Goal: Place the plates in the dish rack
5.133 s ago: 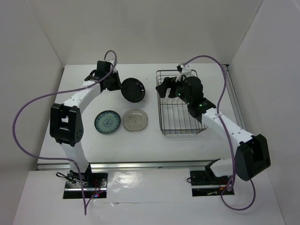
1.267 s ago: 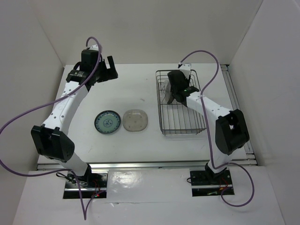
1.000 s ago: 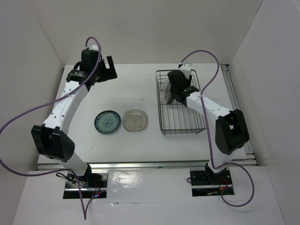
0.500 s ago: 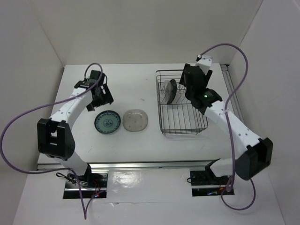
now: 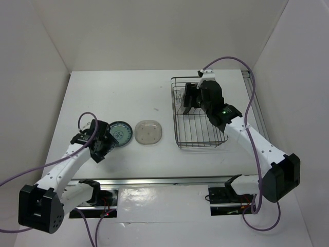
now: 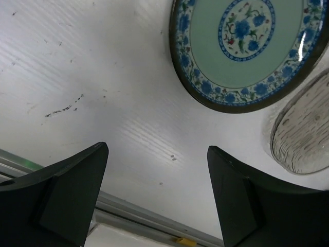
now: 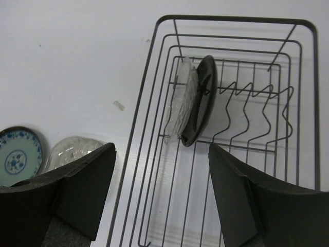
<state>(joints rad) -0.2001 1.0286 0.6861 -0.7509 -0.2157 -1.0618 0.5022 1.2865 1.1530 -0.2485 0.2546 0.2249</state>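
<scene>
On the bench [image 5: 128,92], rightward, stands the dish rack [image 5: 200,128], clear plate [image 7: 181,105] and black plate [image 7: 203,98] on edge among its prongs. Blue-green plate [image 5: 121,133] and beige plate [image 5: 149,132] lie flat leftward. Left pincer [image 6: 157,154] and right pincer [image 7: 162,149] gape, empty.

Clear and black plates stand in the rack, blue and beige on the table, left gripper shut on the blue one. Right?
No: the left gripper is open, short of the blue plate, holding nothing, per the left wrist view. The rest holds.
</scene>
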